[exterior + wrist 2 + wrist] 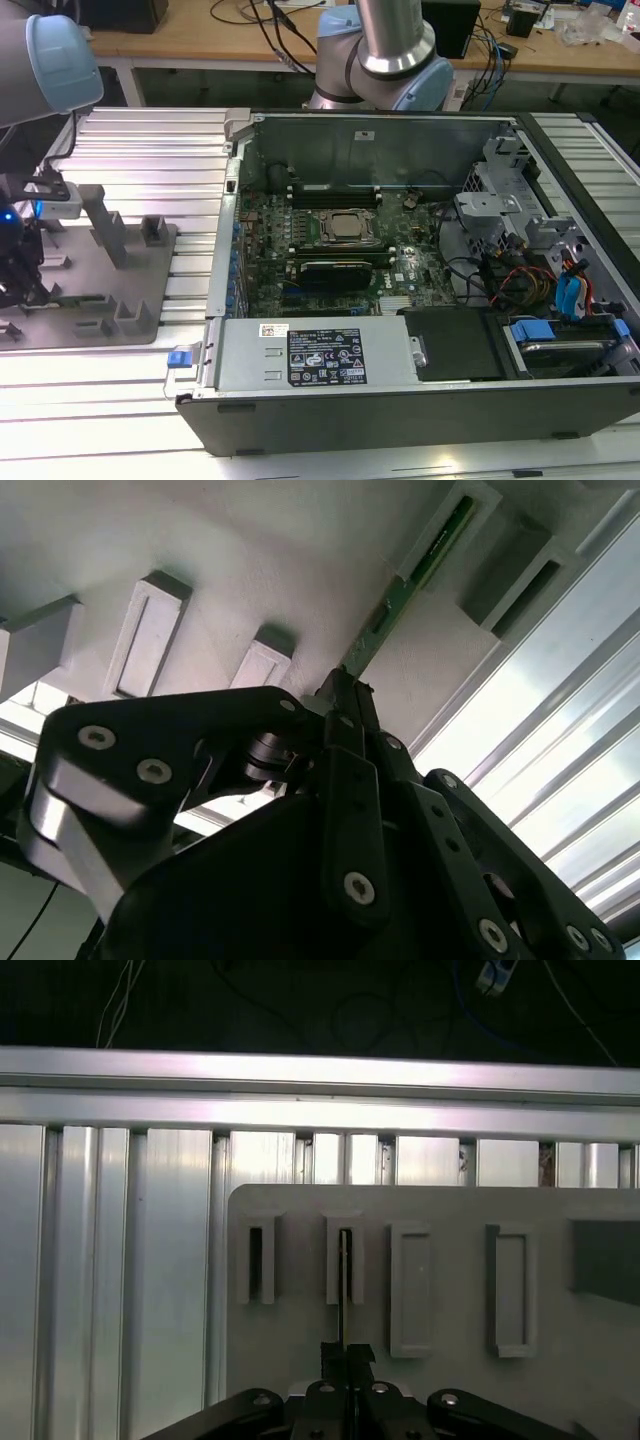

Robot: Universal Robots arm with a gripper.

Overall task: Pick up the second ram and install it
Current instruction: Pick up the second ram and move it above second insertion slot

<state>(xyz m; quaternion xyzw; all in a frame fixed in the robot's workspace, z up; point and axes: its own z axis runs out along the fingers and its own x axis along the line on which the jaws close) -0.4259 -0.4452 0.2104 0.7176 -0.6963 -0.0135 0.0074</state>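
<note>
Over the grey holder plate [290,1345], gripper [347,1352] pinching the second ram [400,592], slots [410,1290] close either side

The exterior view looks down from well back on the computer case [300,410] and, at the exterior view's left, the holder plate [100,285]. Both wrist views look past the gripper [347,1352] at that plate close up, the first straight down, the second slanting.

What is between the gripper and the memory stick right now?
Nothing: in both wrist views the gripper is closed on the memory stick, whose far end sits in a slot of the gray tray.
</note>
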